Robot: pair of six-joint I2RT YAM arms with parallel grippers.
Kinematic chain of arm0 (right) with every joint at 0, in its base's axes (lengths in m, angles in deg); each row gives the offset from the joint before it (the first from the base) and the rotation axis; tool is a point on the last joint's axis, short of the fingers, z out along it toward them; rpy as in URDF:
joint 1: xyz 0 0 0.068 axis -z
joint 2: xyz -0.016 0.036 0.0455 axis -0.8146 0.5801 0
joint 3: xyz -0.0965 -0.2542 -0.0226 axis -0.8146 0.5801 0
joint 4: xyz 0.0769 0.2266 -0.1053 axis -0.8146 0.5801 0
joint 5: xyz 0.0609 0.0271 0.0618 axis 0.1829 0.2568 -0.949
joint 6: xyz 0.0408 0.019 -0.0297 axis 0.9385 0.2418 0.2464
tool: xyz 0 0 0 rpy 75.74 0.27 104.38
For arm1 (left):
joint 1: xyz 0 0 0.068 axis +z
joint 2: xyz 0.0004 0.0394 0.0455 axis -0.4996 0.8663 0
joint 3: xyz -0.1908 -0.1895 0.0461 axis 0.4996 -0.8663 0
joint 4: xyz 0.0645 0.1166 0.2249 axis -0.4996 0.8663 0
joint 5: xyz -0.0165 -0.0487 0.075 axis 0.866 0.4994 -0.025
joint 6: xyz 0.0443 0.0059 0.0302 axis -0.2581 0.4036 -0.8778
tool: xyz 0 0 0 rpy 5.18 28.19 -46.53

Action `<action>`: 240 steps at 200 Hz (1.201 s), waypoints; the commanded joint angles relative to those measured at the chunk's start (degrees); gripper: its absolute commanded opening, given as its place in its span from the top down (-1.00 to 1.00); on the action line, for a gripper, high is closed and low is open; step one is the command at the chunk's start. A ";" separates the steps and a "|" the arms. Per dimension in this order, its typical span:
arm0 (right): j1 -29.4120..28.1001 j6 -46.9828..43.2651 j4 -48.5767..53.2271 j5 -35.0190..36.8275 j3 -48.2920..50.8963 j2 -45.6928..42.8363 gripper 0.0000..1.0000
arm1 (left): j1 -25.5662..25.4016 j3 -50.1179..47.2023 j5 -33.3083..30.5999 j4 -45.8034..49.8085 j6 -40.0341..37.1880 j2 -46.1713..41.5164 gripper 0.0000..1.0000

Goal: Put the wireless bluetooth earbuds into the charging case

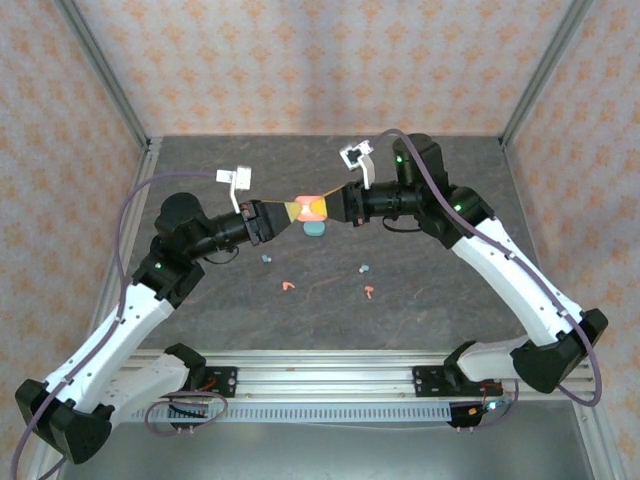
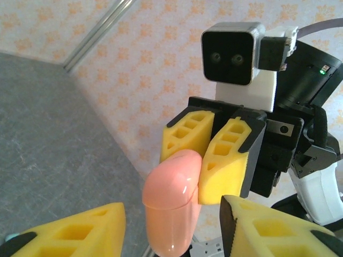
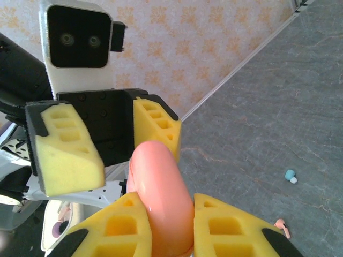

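Observation:
A salmon-pink oval charging case [image 1: 311, 207] hangs in mid-air over the middle of the table, its lid closed. My right gripper [image 1: 330, 205] is shut on one end of it, the yellow fingers [image 3: 236, 230] pressed on both sides of the case [image 3: 161, 187]. My left gripper [image 1: 290, 212] faces it from the other side and stands open around the case [image 2: 171, 198], with gaps at both fingers [image 2: 80, 230]. Several earbuds lie on the table below: teal ones [image 1: 266, 258] [image 1: 364, 269] and pink ones [image 1: 288, 286] [image 1: 370, 291].
A teal case [image 1: 316, 229] lies on the grey tabletop just under the two grippers. Patterned walls close off the back and sides. The rail with the arm bases [image 1: 320, 380] runs along the near edge.

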 commanded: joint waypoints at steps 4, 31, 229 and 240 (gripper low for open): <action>0.30 0.83 -3.37 -1.67 0.92 -1.80 0.77 | 0.20 0.10 2.77 -2.07 -0.07 0.94 0.06; 0.24 1.30 -3.94 -1.94 1.18 -1.67 0.77 | 0.19 0.13 3.13 -1.94 -0.54 2.41 0.04; 0.25 2.63 -3.95 1.71 2.10 -0.30 0.76 | -0.17 3.50 5.86 5.43 -4.35 5.19 0.08; 0.26 2.97 -4.37 1.42 2.18 -0.37 0.76 | -0.17 3.67 5.80 5.67 -4.49 5.24 0.24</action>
